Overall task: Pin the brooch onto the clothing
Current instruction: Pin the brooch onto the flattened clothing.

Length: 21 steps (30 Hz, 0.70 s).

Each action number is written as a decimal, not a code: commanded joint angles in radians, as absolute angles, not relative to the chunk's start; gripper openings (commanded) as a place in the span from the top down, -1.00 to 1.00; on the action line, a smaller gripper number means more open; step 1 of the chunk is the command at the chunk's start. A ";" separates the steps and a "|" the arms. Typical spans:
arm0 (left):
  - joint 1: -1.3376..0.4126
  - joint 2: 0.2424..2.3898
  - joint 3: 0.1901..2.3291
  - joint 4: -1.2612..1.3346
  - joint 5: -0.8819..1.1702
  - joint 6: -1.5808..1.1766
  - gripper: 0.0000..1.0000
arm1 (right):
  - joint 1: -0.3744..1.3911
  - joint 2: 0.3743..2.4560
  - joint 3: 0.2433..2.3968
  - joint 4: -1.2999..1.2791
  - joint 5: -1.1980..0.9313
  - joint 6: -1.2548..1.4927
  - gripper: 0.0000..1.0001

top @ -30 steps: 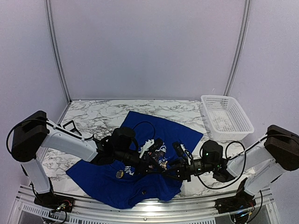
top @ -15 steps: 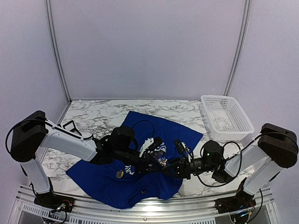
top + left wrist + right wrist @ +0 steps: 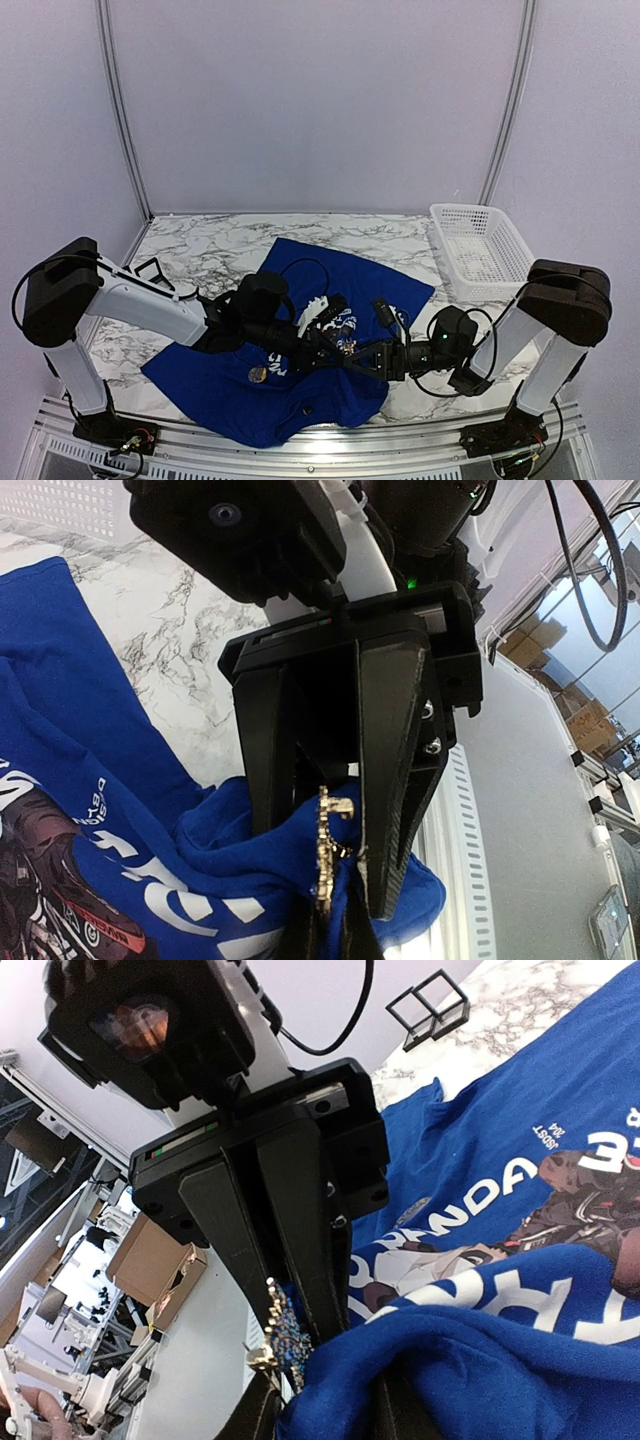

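Plainly, the left gripper (image 3: 300,1348) pinches the brooch (image 3: 270,1345) tight, right against a raised fold of the shirt (image 3: 300,265); the right gripper (image 3: 330,872) straddles that fold, though whether it clamps cannot be told.

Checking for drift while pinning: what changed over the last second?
The right arm swung its elbow inward, leftward in the top view, nudging the right gripper slightly closer to the left gripper. Nothing was visibly taken hold of or let go. The left arm, its fingers shut on the brooch, the shirt and the basket stayed put.
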<state>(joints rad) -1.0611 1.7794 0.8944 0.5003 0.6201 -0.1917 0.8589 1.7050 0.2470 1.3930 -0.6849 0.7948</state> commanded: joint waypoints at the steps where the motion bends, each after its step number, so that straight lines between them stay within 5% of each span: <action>1: -1.099 1.771 0.883 0.466 0.671 -0.146 1.00 | 0.834 1.717 0.277 1.524 -0.585 0.859 0.56; 21: -1.135 1.723 0.841 0.437 0.548 -0.032 1.00 | 0.824 1.702 0.329 1.427 -0.574 0.962 0.72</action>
<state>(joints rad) -1.0794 1.7508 0.8707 0.4885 0.5011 -0.1165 0.8589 1.7168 0.2588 1.3811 -0.6518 0.8932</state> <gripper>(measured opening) 0.026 0.188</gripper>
